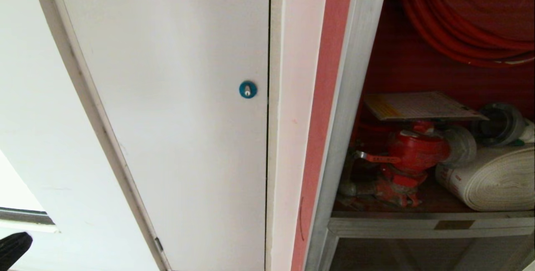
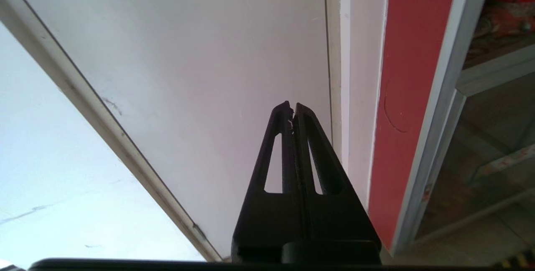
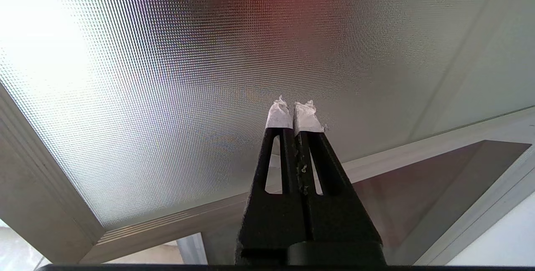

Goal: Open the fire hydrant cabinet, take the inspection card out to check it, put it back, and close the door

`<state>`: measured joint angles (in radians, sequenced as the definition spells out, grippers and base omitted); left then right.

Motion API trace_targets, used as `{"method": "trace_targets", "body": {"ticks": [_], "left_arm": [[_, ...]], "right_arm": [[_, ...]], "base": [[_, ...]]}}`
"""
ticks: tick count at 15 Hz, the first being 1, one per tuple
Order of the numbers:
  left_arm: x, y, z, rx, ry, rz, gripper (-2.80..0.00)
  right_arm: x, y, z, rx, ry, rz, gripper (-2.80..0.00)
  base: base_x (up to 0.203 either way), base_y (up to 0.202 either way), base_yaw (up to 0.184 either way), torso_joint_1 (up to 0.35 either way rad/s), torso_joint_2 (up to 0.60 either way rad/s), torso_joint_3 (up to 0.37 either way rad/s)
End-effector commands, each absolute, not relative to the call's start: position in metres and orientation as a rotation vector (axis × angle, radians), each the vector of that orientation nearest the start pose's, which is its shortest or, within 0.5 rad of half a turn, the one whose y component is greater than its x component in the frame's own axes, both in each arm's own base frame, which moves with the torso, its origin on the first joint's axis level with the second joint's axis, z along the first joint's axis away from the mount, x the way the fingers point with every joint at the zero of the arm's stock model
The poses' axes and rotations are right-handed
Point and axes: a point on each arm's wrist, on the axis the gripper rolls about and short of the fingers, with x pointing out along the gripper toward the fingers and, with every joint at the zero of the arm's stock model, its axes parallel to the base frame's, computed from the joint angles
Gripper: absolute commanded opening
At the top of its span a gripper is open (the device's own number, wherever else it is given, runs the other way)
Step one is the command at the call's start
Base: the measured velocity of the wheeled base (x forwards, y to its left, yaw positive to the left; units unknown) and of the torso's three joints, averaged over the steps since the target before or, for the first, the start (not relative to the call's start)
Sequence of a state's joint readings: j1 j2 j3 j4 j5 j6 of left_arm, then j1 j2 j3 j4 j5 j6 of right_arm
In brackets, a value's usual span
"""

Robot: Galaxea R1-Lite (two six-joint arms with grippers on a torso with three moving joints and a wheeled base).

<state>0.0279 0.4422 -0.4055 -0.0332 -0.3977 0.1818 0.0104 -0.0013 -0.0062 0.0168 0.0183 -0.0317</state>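
Observation:
The fire hydrant cabinet point(image 1: 351, 95) stands open at the right of the head view, with its red interior showing. The inspection card point(image 1: 422, 106) lies flat on top of the red valve point(image 1: 411, 149), its yellow band toward the left. A red hose reel point(image 1: 459, 20) hangs above, and a white rolled hose point(image 1: 493, 179) lies on the shelf. My left gripper point(image 2: 292, 108) is shut and empty. It points at the white panel, left of the cabinet frame point(image 2: 443, 95). My right gripper point(image 3: 294, 110) is shut and empty, with white tape on its tips. It faces a silver-framed textured glass panel point(image 3: 175, 74); I cannot tell whether this is the door.
A plain white panel point(image 1: 175, 95) with a blue round lock point(image 1: 248, 89) fills the left of the head view. A red strip point(image 1: 326, 116) separates it from the cabinet. Below the cabinet shelf is a lower dark glass panel point(image 2: 493, 158). A black arm part point(image 1: 14, 248) shows at the lower left corner.

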Motion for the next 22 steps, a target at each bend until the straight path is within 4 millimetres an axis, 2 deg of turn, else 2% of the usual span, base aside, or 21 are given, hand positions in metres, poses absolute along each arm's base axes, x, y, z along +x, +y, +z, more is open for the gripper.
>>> {"method": "trace_targets", "body": {"ticks": [1,4,7,9,14,19,22], "left_arm": [[-0.021,-0.009,0.176,0.203,-0.139,-0.358,-2.8],[-0.037,-0.008,0.156,0.182,-0.207,-0.306,-2.8],[-0.044,-0.005,0.133,0.154,-0.246,-0.228,-2.8],[-0.04,-0.003,0.124,0.129,-0.215,-0.147,-2.8],[-0.025,-0.002,0.093,0.137,-0.169,-0.092,-2.8],[-0.024,-0.001,0.092,0.138,-0.163,-0.049,-2.8],[-0.023,0.0,0.081,0.138,-0.055,-0.021,-2.8]], "right_arm": [[-0.023,0.0,0.075,-0.032,0.01,0.029,-2.8],[-0.023,0.0,0.075,-0.032,0.01,0.029,-2.8],[-0.023,0.0,0.075,-0.032,0.01,0.029,-2.8],[-0.023,0.0,0.075,-0.032,0.01,0.029,-2.8],[-0.023,0.0,0.075,-0.032,0.01,0.029,-2.8],[-0.023,0.0,0.075,-0.032,0.01,0.029,-2.8],[-0.023,0.0,0.075,-0.032,0.01,0.029,-2.8]], "base": [[0.0,0.0,0.0,0.0,0.0,0.0],[0.0,0.0,0.0,0.0,0.0,0.0],[0.0,0.0,0.0,0.0,0.0,0.0],[0.0,0.0,0.0,0.0,0.0,0.0],[0.0,0.0,0.0,0.0,0.0,0.0],[0.0,0.0,0.0,0.0,0.0,0.0],[0.0,0.0,0.0,0.0,0.0,0.0]]}}
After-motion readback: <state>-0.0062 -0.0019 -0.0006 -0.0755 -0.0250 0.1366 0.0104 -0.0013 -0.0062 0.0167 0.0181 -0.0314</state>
